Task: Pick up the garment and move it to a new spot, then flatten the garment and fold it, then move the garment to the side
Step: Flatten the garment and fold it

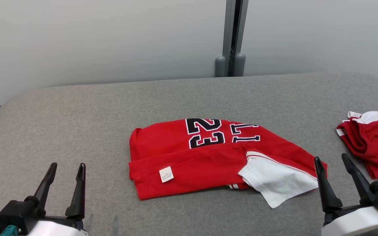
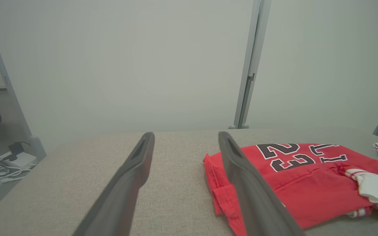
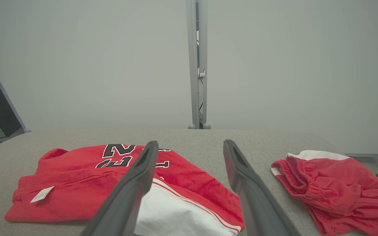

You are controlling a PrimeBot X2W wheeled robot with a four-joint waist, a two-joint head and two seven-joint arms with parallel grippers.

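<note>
The red garment (image 1: 208,164) lies folded on the grey table (image 1: 77,114), ahead of and between the two grippers. The left gripper (image 1: 68,166) hovers well to the garment's left, fingers spread wide and holding nothing. Its base is cut off by the bottom edge of the head view. In the left wrist view that gripper (image 2: 186,137) frames bare table, and its right-hand finger covers part of the garment's (image 2: 307,193) near corner.

The right gripper (image 1: 331,159) also stands spread and empty, just beside the garment's right end. Its left finger's tip overlaps the red corner in the head view, and contact cannot be judged from there. In the right wrist view the right gripper's (image 3: 191,144) left finger crosses the garment (image 3: 87,193) and hides part of the white panel (image 1: 274,183).

The number 23 (image 1: 205,132) reads sideways. The letters beside it are partly lost in the fold (perhaps two or three characters, not legible). The print on the small white label (image 1: 166,174) is too fine to read. A striped trim peeks out under the lower fold, and the layers beneath are hidden.

To the right gripper's right lies a second red-and-white garment (image 1: 372,144), bunched and cut off by the frame edge.
</note>
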